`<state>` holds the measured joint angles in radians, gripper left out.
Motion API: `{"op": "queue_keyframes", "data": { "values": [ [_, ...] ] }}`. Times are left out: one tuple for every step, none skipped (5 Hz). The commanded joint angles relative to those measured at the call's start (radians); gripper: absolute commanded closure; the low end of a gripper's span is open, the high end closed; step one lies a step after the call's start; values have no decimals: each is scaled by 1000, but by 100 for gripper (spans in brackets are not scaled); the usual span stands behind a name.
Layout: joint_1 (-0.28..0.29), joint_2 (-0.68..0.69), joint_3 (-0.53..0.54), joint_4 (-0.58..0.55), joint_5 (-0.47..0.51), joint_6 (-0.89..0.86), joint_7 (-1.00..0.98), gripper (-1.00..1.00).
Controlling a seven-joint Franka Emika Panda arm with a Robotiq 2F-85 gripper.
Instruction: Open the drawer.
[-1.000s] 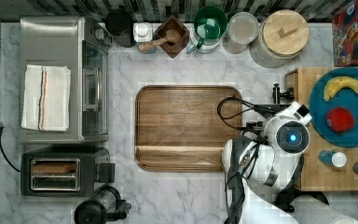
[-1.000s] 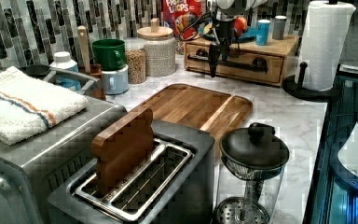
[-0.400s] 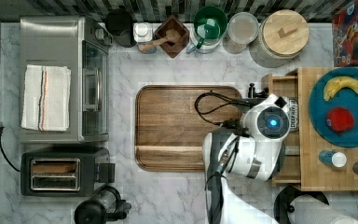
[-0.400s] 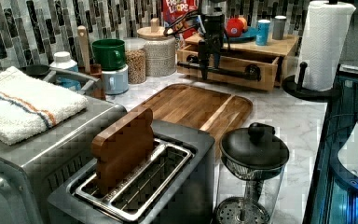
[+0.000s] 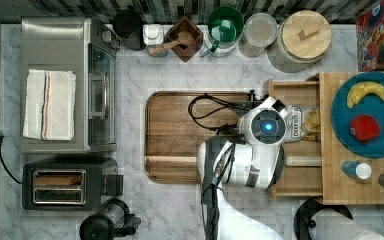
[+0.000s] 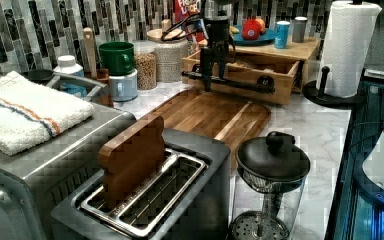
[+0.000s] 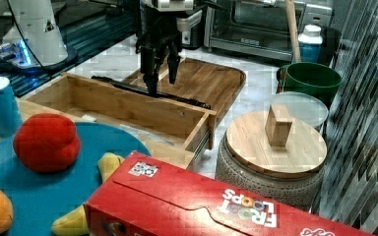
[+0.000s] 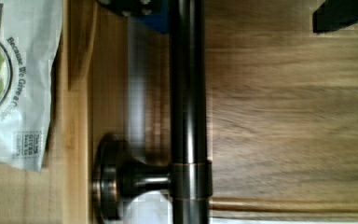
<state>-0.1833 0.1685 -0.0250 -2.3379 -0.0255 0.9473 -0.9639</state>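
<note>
The drawer (image 7: pixel 128 105) stands pulled out from its light-wood cabinet, lower left of centre in the right view, its pale box interior showing. In the top view it sits right of centre, its front edge over the walnut tray (image 5: pixel 180 135) on the marble table (image 5: pixel 180 215). The gripper (image 7: pixel 161 73) hangs straight down over the long black bar handle (image 7: pixel 150 92), its two fingers apart, one on the drawer side of the bar and one on the tray side, straddling the bar rather than clamping it. In the wrist view the handle (image 8: pixel 188 112) runs through the frame with a round mount post beneath it, and a printed white packet (image 8: pixel 14 88) lies inside the drawer. In the left view the gripper (image 6: pixel 212 75) drops onto the bar in the upper middle, well to the left of the paper towel roll (image 6: pixel 351 45).
</note>
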Motion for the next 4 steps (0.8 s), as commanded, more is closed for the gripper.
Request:
{"op": "queue_keyframes", "data": {
  "values": [
    [106,-11,147,3,85,-8,116,-100],
    [112,5,173,21,125,-13,142,-100],
    [120,23,183,45,149,-27,171,-100],
    [125,29,191,76,192,-74,201,-100]
  ]
}}
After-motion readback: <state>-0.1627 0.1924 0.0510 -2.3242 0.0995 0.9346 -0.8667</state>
